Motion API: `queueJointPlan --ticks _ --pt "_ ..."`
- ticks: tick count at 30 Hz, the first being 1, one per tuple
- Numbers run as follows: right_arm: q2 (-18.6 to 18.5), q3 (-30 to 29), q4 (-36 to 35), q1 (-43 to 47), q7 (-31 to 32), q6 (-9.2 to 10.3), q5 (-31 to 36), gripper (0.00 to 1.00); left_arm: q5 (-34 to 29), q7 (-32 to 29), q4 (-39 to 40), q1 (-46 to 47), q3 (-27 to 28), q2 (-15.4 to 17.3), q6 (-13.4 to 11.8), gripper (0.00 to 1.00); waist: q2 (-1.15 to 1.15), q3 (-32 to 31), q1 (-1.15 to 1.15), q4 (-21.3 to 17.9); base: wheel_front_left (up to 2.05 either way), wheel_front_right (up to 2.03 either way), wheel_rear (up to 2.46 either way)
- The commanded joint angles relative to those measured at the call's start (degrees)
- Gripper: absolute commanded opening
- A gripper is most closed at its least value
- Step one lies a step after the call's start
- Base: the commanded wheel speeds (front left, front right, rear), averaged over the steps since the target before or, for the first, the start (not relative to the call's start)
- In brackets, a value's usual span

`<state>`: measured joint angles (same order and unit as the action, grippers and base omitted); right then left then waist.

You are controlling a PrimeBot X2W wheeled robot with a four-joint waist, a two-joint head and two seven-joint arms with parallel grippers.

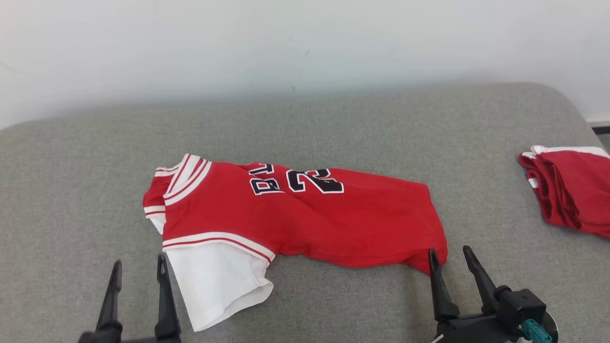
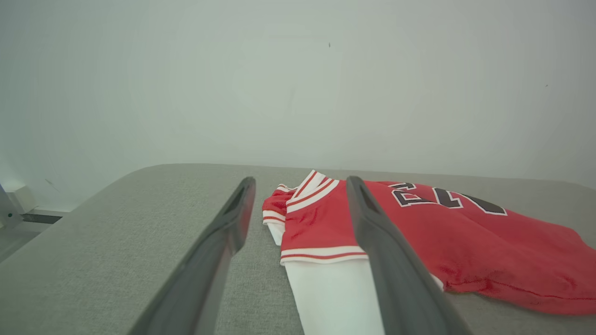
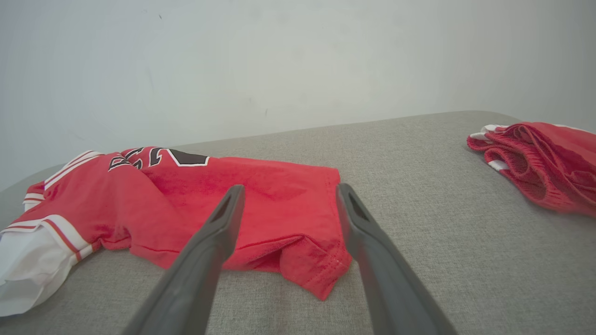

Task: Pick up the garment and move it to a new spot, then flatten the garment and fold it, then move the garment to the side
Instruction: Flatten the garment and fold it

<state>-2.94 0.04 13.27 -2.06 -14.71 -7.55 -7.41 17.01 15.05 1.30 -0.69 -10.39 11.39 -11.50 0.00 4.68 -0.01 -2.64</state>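
Garment [image 1: 295,214]: lies spread lengthwise near the middle of the grey padded surface [image 1: 333,124], red with white trim. Shows black lettering and a number on its far side, partly lost in a fold. Points its striped collar to the robot's left and its hem to the right. Looks rumpled along the near edge, with a white sleeve [image 1: 217,281] sticking out at the near left corner, flat on the padding.

Left gripper [image 1: 139,261]: hangs at the lower left of the head view, fingers spread wide, pinching nothing. Sits just beside the white sleeve, right finger close to the sleeve's edge; cannot tell whether touching. In the left wrist view [image 2: 301,180], frames the collar end of the garment [image 2: 465,242] between the two dark fingers.

Right gripper [image 1: 450,251]: stands at the near right corner of the hem, fingers likewise spread and gripping nothing. In the right wrist view [image 3: 289,187], straddles the folded hem corner of the garment [image 3: 186,195], cloth lying between and under the fingers; contact cannot be told.

Farther out, well apart at the right edge of the padding: a second red garment [image 1: 572,190], bunched, white trim showing, also seen in the right wrist view [image 3: 540,163]. Beyond the padding, a plain pale wall [image 1: 286,43].
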Motion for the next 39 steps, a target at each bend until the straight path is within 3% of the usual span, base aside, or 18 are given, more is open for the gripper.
queueJointPlan --ticks 1,8,13,21,30,39 --pt "0.1 -0.3 0.5 0.6 -0.2 0.14 -0.2 1.0 -2.0 0.1 0.2 -1.9 1.4 -1.0 0.9 1.0 0.0 -1.2 0.01 0.4 0.0 0.0 0.0" --pt "0.2 -1.7 2.7 2.3 -0.4 0.14 0.0 1.0 -6.7 0.2 -2.5 -7.2 6.7 -5.3 5.5 1.0 0.0 -3.0 0.01 0.7 0.0 0.0 0.0" --pt "0.1 -1.8 3.8 3.2 -0.4 0.14 0.0 1.0 -8.9 0.2 -5.1 -7.8 8.0 -6.3 8.4 1.0 0.0 -3.4 0.01 1.1 0.0 0.0 0.0" --pt "0.1 -1.4 4.2 2.3 -0.4 0.14 0.0 1.0 -9.9 0.2 -8.1 -6.9 9.7 -7.3 11.0 1.0 0.0 -2.8 0.01 0.6 0.0 0.0 0.0" --pt "0.1 -1.2 3.3 1.5 -0.1 0.15 0.6 1.0 -10.6 0.2 -9.8 -6.0 10.1 -7.9 13.0 1.0 0.0 -2.2 0.01 0.2 0.0 0.0 0.0" --pt "0.1 -2.5 0.0 0.3 6.0 0.15 2.9 1.0 -7.6 -2.7 -19.0 -1.5 6.4 -8.1 16.9 1.0 0.0 -2.3 0.01 -0.1 0.0 0.0 0.0"
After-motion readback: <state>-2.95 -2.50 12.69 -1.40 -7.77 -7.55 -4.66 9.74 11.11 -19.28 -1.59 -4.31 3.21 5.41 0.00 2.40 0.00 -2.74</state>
